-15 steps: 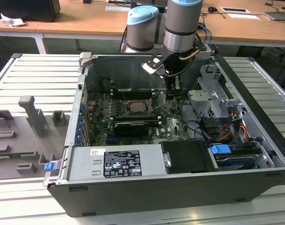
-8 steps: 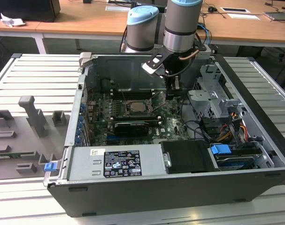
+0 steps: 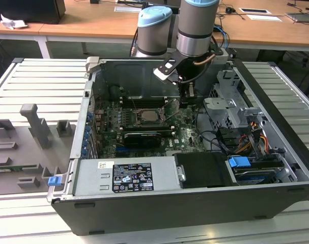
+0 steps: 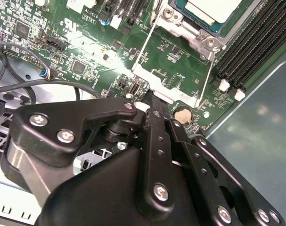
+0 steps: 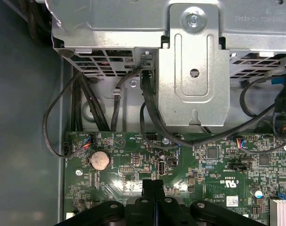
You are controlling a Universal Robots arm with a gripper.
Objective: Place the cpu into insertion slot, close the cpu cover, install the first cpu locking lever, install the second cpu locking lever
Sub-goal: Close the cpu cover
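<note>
Arm: I come down from above into the open computer case (image 3: 169, 216), my wrist upright over the circuit board (image 3: 189, 133).
Gripper: my gripper (image 3: 187, 96) hangs low over the board, just to the exterior view's right of the insertion slot (image 3: 148, 116).
Grip: my fingers are pressed together with nothing between them. In the first wrist view the gripper (image 5: 153, 187) shows just a thin seam where the two tips meet.
Tip position: in the second wrist view my gripper (image 4: 146, 96) points at the green board (image 4: 86, 47), close above it. I cannot tell whether it is touching.
Cpu: the cpu (image 4: 213, 8) sits in the insertion slot (image 4: 199, 29), pale face up, apart from my fingertips.
Cpu cover: the cpu cover (image 4: 178, 24) shows as silver metal along the chip's edge. I cannot tell whether it is fully down.
Lever: a thin wire lever (image 4: 205, 77) runs from the slot's corner across the board towards my fingers.
Neighbours: a coin battery (image 5: 99, 160) lies on the board (image 5: 218, 165) near my tips, and long black memory slots (image 4: 256, 42) run beside the chip.
Ahead of me: a grey metal bracket (image 5: 192, 70) with black cables (image 5: 147, 113) looping down to the board.
Outside the case: a ribbed grey table (image 3: 37, 81) carries grey fixture blocks (image 3: 34, 124).
</note>
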